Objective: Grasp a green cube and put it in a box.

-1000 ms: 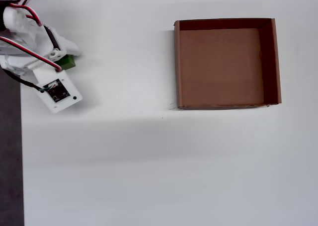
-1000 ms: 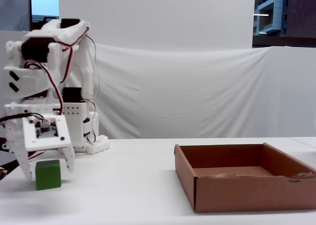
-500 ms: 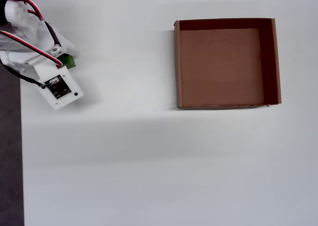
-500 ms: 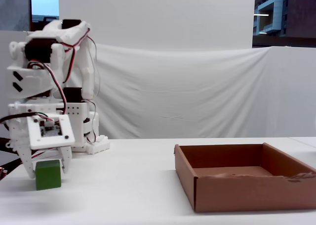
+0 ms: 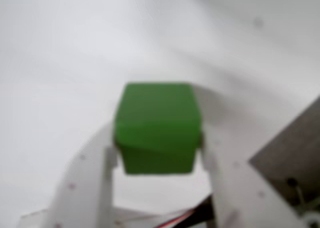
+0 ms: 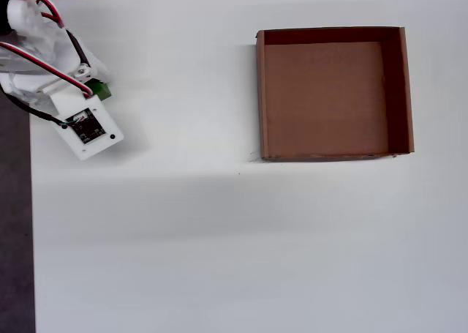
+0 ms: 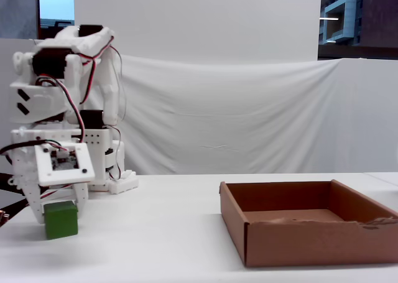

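Green cube (image 5: 157, 128) sits dead centre in the wrist view, wedged between the two white fingers (image 5: 90, 183) of the gripper (image 5: 156, 153), one pressing each side face, so the jaws have closed down to the cube's width and look like they've got it pinched. In the fixed view the cube (image 7: 61, 219) is at the lower left of the frame and its bottom seems to be on the white table (image 7: 161, 233), or so close to it I can't tell, so I'd say it's grasped but not lifted yet. From the overhead view you only get a sliver of green (image 6: 102, 92) poking out from under the arm in the upper left, because the wrist is parked right on top of it, which makes sense for a straight-down pinch.

Cardboard box (image 6: 335, 34) is over in the upper right of the overhead view, well apart from the cube, open side up and nothing in it. Low walls mean the arm shouldn't need much height to clear the near edge (image 7: 231, 205). My guess is the next thing is a lift and then a swing across to the box, and the grip on flat opposite faces looks solid enough for that
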Action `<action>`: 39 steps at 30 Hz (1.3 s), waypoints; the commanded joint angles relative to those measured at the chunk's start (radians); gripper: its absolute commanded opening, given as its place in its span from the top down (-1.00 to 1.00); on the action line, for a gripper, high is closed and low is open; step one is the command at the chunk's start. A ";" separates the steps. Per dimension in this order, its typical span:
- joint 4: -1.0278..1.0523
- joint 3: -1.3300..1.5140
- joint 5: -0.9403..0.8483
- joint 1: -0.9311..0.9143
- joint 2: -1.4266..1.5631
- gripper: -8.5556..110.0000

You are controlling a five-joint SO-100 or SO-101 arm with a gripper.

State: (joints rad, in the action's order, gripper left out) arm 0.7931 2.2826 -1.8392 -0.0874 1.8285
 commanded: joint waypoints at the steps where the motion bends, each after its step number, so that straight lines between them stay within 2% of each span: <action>1: -0.011 -0.003 -0.008 0.005 0.037 0.57; 21: 0.017 0.000 0.009 0.014 0.072 0.58; 39: 0.279 -0.075 0.172 0.187 0.264 0.58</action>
State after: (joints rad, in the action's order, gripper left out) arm 1.0492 2.2826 -1.6858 0.0690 2.0433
